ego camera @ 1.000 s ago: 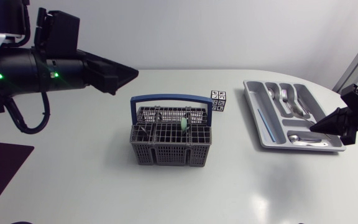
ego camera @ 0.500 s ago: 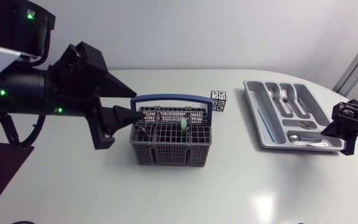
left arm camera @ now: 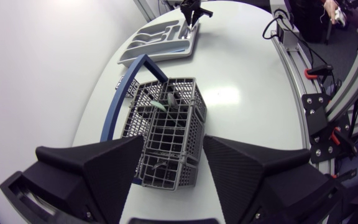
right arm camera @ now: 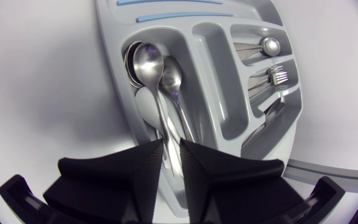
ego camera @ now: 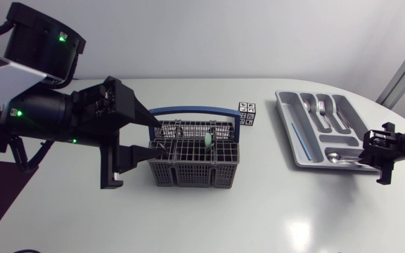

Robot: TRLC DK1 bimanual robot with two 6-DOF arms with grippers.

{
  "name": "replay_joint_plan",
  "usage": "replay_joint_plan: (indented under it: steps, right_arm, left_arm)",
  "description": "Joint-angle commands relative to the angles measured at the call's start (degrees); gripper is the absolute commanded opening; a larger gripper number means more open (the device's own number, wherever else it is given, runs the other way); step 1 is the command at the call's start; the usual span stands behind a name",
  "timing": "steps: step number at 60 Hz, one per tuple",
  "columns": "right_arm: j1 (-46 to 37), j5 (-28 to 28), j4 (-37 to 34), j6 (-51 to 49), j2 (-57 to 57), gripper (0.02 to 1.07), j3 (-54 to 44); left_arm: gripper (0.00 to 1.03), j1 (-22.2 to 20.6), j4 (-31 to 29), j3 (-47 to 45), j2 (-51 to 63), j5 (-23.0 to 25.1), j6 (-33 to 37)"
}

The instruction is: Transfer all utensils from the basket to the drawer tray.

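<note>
Left gripper [ego camera: 162, 138] lower and closer to basket [ego camera: 194, 156] than half a second before. Right gripper [ego camera: 373, 150] shifted slightly inward at near right corner of tray [ego camera: 284, 123].
Left gripper: spread wide, at basket's left end.
Basket: grey, blue handle, mid-worktop; green-handled utensil [ego camera: 208, 140] upright inside.
Right gripper: over spoons [right arm camera: 151, 68] in tray; grip state cannot tell.
Tray: toward worktop's right edge; forks [ego camera: 322, 109] in far compartments.
Marker cube [ego camera: 247, 112]: between basket and tray.
</note>
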Motion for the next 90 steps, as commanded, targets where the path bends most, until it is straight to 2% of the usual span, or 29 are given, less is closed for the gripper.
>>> replay_joint_plan:
  steps: [1,7,10,23,34,50,54,61,65,73,76,79,90]
  right_arm:
    - [0.3,-0.1,1.5,-0.5,-3.0,0.61,-3.1]
    - [0.7,-0.6,2.6,1.9,-5.4,0.86,-4.2]
    - [1.2,-0.6,2.0,2.9,-6.7,1.03,-4.6]
    - [4.9,-3.4,0.6,8.4,-15.9,1.03,-8.9]
    - [10.4,-6.3,-4.4,12.7,-26.1,1.03,-13.3]
    - [22.6,-5.9,-10.3,20.1,-40.9,1.03,-18.9]
    - [25.8,-5.4,-11.8,22.9,-43.3,1.03,-19.1]
    - [31.6,-3.5,-14.1,26.9,-45.9,1.03,-19.3]
    - [35.3,-2.3,-15.2,29.7,-47.1,1.03,-19.6]
    - [40.9,0.1,-16.0,34.3,-48.8,1.03,-19.7]
    - [42.4,0.8,-16.1,35.2,-49.3,1.03,-19.8]
    - [43.9,1.4,-16.3,36.3,-49.9,1.03,-19.8]
    - [46.6,2.2,-16.8,38.2,-50.6,1.03,-20.2]
  left_arm:
    - [0.68,0.0,-0.7,-0.8,0.8,0.4,3.9]
    - [0.68,0.3,-0.7,-0.8,1.0,0.2,7.3]
    - [0.68,0.6,-0.7,-0.7,1.4,-0.2,8.8]
    - [0.68,1.5,-1.3,-0.5,3.6,-2.4,13.7]
    - [0.68,1.4,-0.8,-1.9,4.4,-5.6,18.4]
    - [0.66,1.4,5.1,-3.6,7.2,-8.5,22.0]
    - [0.61,1.7,5.0,-3.3,8.4,-8.6,23.3]
    - [0.59,2.1,5.0,-2.4,10.6,-8.6,24.7]
    - [0.5,2.1,5.1,-2.0,11.8,-8.7,25.9]
    - [0.41,2.4,5.0,-0.4,13.9,-8.8,26.9]
    - [0.4,2.5,5.1,0.1,14.8,-8.9,27.1]
    - [0.35,2.4,5.1,0.4,15.6,-9.1,27.6]
    - [0.24,2.1,6.4,1.1,16.8,-9.1,28.1]
